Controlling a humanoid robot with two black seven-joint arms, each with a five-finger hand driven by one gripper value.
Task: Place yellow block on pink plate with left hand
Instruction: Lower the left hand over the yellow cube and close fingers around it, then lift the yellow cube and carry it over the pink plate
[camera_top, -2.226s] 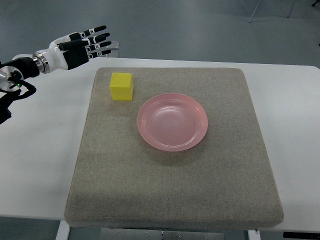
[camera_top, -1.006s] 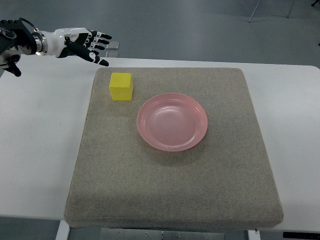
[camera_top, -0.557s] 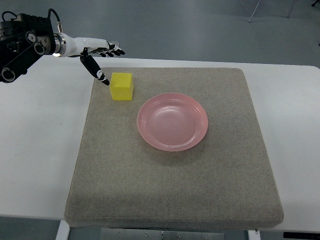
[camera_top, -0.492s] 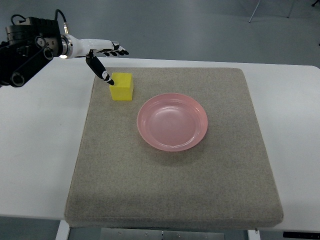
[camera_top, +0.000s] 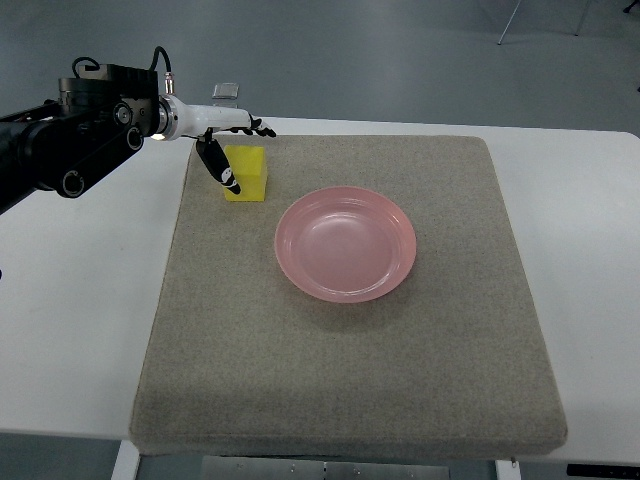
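A yellow block (camera_top: 250, 174) sits on the grey mat (camera_top: 340, 340) near its far left corner. A pink plate (camera_top: 345, 243) lies in the middle of the mat, to the right of the block. My left hand (camera_top: 238, 150) comes in from the left and hangs over the block. Its thumb (camera_top: 221, 170) reaches down along the block's left face and the other fingers (camera_top: 256, 127) spread past its far edge. The hand is open around the block and not closed on it.
The mat lies on a white table (camera_top: 80, 300). My left forearm (camera_top: 70, 145) is dark and crosses the table's far left corner. A small clear object (camera_top: 225, 91) shows beyond the table's far edge.
My left hand has moved right and down from the table's far left corner to the block, and its thumb has come down beside the block's left face.
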